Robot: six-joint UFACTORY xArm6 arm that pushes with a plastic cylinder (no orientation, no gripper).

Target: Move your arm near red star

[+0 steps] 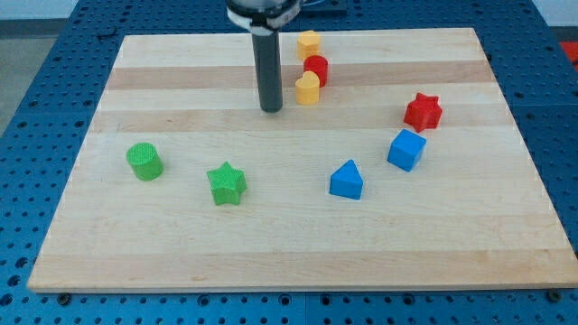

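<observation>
The red star (423, 111) lies at the view's right on the wooden board (181, 244). My tip (271, 109) is the lower end of a dark rod that comes down from the view's top. It stands well to the left of the red star, apart from it, and just left of a yellow block (308, 88).
A red round block (315, 69) and a yellow hexagon-like block (309, 42) stand in a line above the yellow block. A blue cube (406, 149) sits just below the red star. A blue wedge-like block (347, 180), a green star (226, 183) and a green cylinder (144, 161) lie lower down.
</observation>
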